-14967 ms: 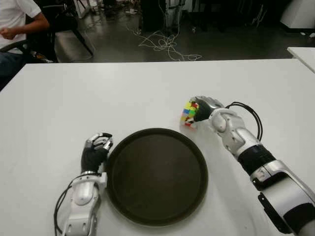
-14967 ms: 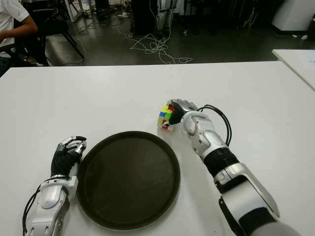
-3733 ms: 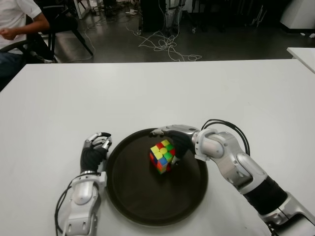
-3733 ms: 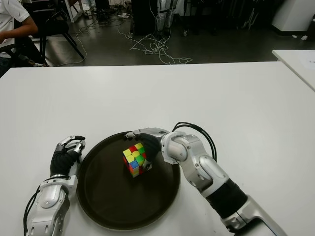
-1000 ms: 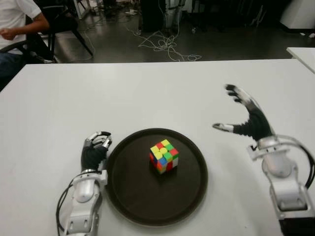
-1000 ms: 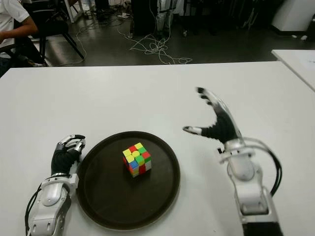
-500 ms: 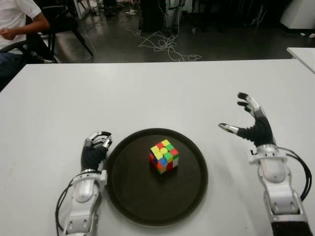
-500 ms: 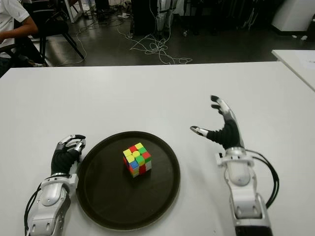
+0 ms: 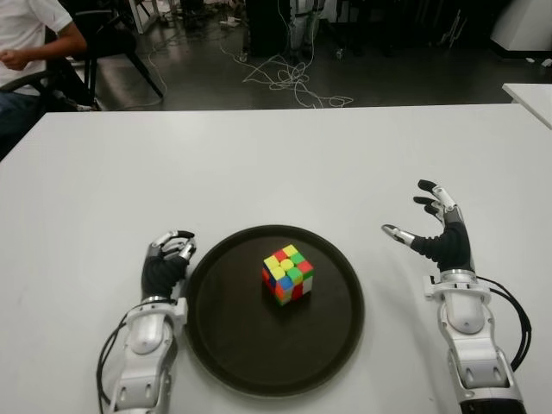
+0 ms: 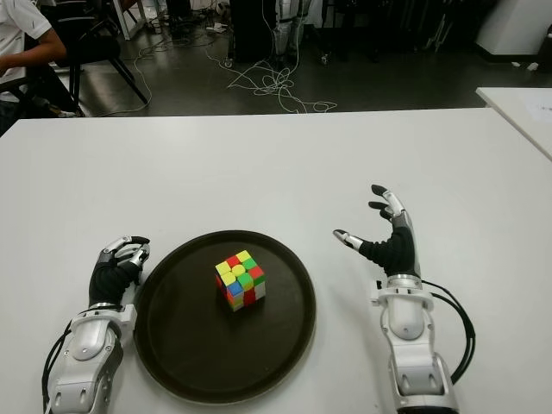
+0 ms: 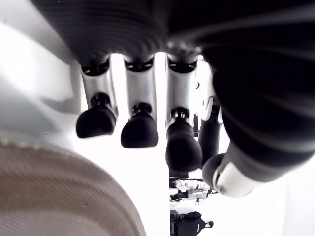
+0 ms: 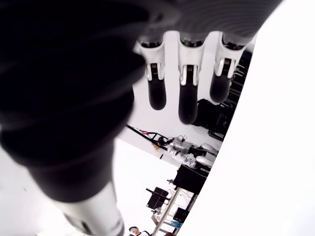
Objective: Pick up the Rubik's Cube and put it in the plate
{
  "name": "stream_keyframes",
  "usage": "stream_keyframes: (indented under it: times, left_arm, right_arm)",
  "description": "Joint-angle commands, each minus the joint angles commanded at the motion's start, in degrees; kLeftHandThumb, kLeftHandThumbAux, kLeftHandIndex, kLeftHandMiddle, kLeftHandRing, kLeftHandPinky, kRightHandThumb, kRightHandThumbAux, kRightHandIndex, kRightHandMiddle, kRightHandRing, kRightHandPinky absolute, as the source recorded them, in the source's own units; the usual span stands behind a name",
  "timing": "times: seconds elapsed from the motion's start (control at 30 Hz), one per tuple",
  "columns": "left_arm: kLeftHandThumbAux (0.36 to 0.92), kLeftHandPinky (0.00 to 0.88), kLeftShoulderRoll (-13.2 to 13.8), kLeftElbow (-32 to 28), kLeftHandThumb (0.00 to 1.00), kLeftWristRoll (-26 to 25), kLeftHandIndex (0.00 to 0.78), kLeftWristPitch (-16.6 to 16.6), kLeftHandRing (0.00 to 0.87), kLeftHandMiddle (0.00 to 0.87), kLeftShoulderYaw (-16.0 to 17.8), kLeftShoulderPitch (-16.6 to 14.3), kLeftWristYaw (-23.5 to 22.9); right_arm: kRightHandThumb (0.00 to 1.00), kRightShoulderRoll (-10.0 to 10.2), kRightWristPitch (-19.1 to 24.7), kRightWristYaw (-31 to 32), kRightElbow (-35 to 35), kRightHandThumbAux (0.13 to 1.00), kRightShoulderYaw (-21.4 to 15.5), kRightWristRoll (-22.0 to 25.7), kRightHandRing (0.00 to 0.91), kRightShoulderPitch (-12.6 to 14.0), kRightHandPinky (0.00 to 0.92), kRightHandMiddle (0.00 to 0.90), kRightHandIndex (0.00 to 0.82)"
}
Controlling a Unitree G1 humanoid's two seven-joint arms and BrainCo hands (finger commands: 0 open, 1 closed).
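We see the multicoloured Rubik's Cube [image 9: 287, 274] resting in the round dark plate [image 9: 250, 354]; placement looks complete; the right hand [image 9: 442, 233], at three o'clock, is spread and empty; the left hand [image 9: 166, 263], at nine o'clock, is curled, holding nothing; we judge only parking remains.

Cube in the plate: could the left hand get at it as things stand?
Probably yes. The cube sits alone mid-plate, and the left hand, curled and empty, shows just beside the rim with nothing between them.
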Motion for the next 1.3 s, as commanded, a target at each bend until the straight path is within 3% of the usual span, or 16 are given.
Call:
stream_keyframes:
  times: [0.17, 0.3, 0.4, 0.5, 0.8, 1.3]
  left_arm:
    - [0.703, 0.824, 0.28, 0.32, 0.711, -0.28, 0.444, -0.58, 0.828, 0.814, -0.12, 0.0, -0.8]
    - [0.704, 0.811, 0.68, 0.86, 0.711, -0.46, 0.444, -1.27, 0.82, 0.81, -0.15, -0.03, -1.55]
    - [0.704, 0.807, 0.78, 1.17, 0.71, -0.44, 0.444, -1.46, 0.817, 0.807, -0.17, -0.13, -1.76]
    - [0.705, 0.804, 0.83, 1.29, 0.71, -0.53, 0.444, -1.44, 0.816, 0.808, -0.23, -0.16, -1.97]
    - [0.705, 0.802, 0.94, 0.74, 0.71, -0.28, 0.444, -0.81, 0.812, 0.805, -0.44, 0.03, -2.0]
    - [0.705, 0.802, 1.09, -0.09, 0.709, -0.55, 0.444, 0.09, 0.812, 0.804, -0.42, 0.24, -2.1]
  right_arm:
    - [0.104, 1.0, 0.08, -0.34, 1.55, 0.881, 0.05, 1.03, 0.361, 0.52, 0.35, 0.372, 0.318]
    - [0.189, 1.95, 1.81, 0.49, 1.89, 0.853, -0.26, 3.26, 0.473, 0.97, 0.461, 0.474, 0.432]
    - [0.524, 2.21, 3.3, 0.9, 1.77, 0.771, -0.34, 4.32, 0.522, 0.93, 0.527, 0.518, 0.429]
    - [0.634, 2.36, 5.46, 1.28, 1.41, 0.743, -0.06, 4.82, 0.61, 1.07, 0.624, 0.604, 0.43]
    - [0.683, 2.96, 9.37, 1.07, 0.34, 0.728, 0.81, 4.75, 0.784, 2.48, 0.794, 0.78, 0.436]
    - [0.687, 4.3, 6.64, -0.84, 5.14, 0.729, 0.81, 5.65, 0.822, 1.68, 0.815, 0.815, 0.438]
